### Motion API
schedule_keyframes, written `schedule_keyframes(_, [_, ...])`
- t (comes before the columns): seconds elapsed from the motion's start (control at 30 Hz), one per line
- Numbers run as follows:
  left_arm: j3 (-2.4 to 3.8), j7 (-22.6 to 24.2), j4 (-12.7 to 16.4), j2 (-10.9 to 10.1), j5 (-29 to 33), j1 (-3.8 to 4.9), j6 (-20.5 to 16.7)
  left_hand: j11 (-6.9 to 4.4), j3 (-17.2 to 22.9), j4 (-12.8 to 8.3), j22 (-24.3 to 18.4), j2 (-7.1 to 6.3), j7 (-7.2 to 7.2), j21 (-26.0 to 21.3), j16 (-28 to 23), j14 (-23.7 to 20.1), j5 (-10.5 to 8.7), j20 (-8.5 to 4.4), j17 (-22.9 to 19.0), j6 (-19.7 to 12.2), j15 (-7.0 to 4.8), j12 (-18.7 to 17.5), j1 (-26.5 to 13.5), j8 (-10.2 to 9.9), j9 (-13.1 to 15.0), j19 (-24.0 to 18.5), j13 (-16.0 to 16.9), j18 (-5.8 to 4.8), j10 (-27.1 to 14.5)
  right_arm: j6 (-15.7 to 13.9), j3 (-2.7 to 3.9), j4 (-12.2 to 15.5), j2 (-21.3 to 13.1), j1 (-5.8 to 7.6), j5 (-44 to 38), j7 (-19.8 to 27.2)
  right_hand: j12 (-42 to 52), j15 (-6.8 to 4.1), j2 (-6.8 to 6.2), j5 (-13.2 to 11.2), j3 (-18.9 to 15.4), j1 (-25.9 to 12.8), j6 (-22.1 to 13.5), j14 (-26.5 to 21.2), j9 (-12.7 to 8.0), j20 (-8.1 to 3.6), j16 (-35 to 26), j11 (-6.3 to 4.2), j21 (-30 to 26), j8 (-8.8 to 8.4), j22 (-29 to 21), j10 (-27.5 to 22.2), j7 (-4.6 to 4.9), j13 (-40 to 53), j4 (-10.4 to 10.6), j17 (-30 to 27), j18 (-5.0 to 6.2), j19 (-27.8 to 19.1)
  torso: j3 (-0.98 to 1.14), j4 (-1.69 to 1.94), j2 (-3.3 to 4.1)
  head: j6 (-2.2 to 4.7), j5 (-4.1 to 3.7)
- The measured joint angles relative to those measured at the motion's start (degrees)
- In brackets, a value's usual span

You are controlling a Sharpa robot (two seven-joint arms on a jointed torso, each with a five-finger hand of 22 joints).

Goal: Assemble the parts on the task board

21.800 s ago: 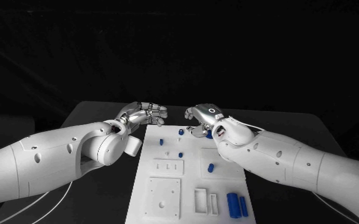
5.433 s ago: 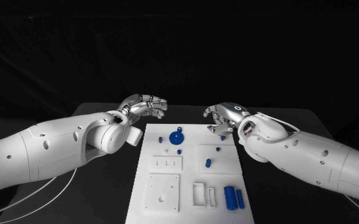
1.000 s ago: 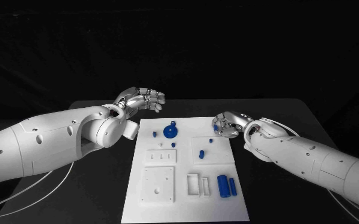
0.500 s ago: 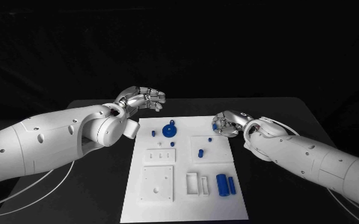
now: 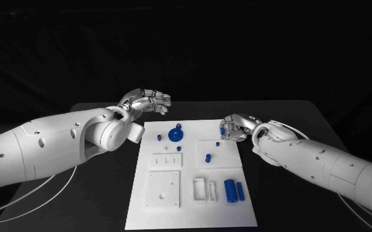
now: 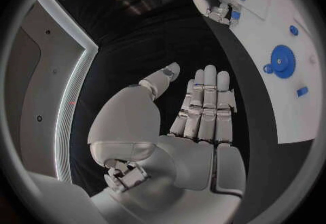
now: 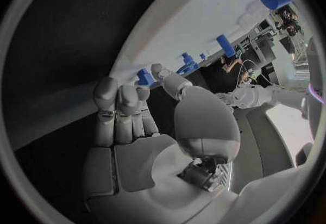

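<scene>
The right hand (image 5: 235, 126) has its open fingers around a small blue part (image 7: 144, 78) at the task board's (image 5: 194, 205) right edge. The left hand (image 5: 149, 102) hovers off the board's far left corner, fingers apart, holding nothing.

White task board (image 5: 194, 210) lies flat in the middle of the black table, long side running away from the robot. Far end: a blue gear (image 5: 176, 133) flat on the board, with a small blue peg (image 5: 159, 138) just beside it and another peg (image 5: 179, 149) nearer. Mid-board: a blue pin (image 5: 208, 158) standing on a raised square, and a tiny blue stub (image 5: 217, 145) beyond it. Near right: two blue cylinders (image 5: 234, 191) side by side, beside white rectangular slots. A small blue piece (image 7: 144, 78) sits at the right hand's fingertips.
</scene>
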Motion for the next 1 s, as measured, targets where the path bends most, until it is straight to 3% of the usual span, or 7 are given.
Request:
schedule_keyframes(0.37, [0.01,0.0,0.0,-0.1,0.0,0.00,0.0,0.00,0.0,0.0,0.0,0.00,0.00,0.0,0.0,0.0,0.00,0.00,0.0,0.0,0.00,0.0,0.0,0.0,0.0,0.0,0.0,0.00,0.0,0.1,0.00,0.1,-0.1,0.00,0.0,-0.1,0.0,0.01,1.11,0.0,0.6,0.7,0.0,0.0,0.2,0.01,0.0,0.00,0.0,0.00,0.0,0.0,0.00,0.1,0.2,0.1,0.00,0.0,0.04,-0.01,0.03,-0.03,0.01])
schedule_keyframes(0.43, [0.01,0.0,0.0,-0.1,0.0,0.00,0.0,0.00,0.0,0.0,0.0,0.00,0.00,0.0,0.0,0.0,0.00,0.00,0.0,0.0,0.00,0.0,0.0,0.0,0.0,0.0,0.0,0.00,0.0,0.2,0.00,0.1,-0.2,0.00,-0.1,-0.1,0.3,0.01,2.29,0.0,1.6,1.1,0.0,0.0,0.5,0.02,0.0,0.00,0.0,0.19,0.0,0.0,0.00,0.2,0.9,0.1,0.00,0.0,0.05,-0.01,0.04,-0.05,-0.01])
schedule_keyframes(0.57, [0.01,0.0,0.1,-0.1,0.0,0.00,0.0,0.00,0.0,0.0,0.0,0.00,0.00,0.0,0.0,0.0,0.00,0.00,0.0,0.0,0.00,0.0,0.0,0.0,0.0,0.0,0.0,0.00,0.0,0.3,0.00,0.2,-0.3,0.00,-0.4,-0.2,1.1,-0.12,2.48,0.0,2.6,1.3,0.0,0.2,0.9,0.04,0.0,0.00,0.0,0.35,0.0,0.0,0.00,0.7,1.7,0.2,0.00,0.0,0.04,0.00,0.04,-0.12,-0.01])
schedule_keyframes(0.77, [0.01,0.0,0.1,-0.1,0.0,0.00,0.0,0.00,0.0,0.0,0.0,0.00,0.00,0.0,0.0,0.0,0.00,0.00,0.0,0.0,0.00,0.0,0.0,0.0,0.0,0.0,0.0,0.00,0.0,0.4,-0.01,0.5,-0.3,0.00,-0.9,-0.4,1.6,-0.31,3.95,0.0,2.8,1.1,0.0,0.1,1.5,0.05,0.0,0.00,0.0,0.64,0.0,0.0,0.00,1.2,1.6,0.3,0.00,0.0,0.04,0.01,0.04,-0.21,-0.01])
schedule_keyframes(1.0, [0.01,0.0,0.1,-0.1,0.0,0.00,0.0,0.00,0.0,0.0,0.0,0.00,0.00,0.0,0.0,0.0,0.00,0.00,0.0,0.0,0.00,0.0,0.0,0.0,0.0,0.0,0.0,-0.01,0.0,0.5,-0.01,0.7,-0.2,0.00,-1.1,-0.6,2.6,-0.41,4.21,0.0,2.1,0.8,0.0,0.0,2.6,0.14,0.0,0.00,0.0,1.04,0.0,0.0,0.00,1.9,0.9,0.5,0.00,-0.1,0.04,0.01,0.04,-0.27,-0.01])
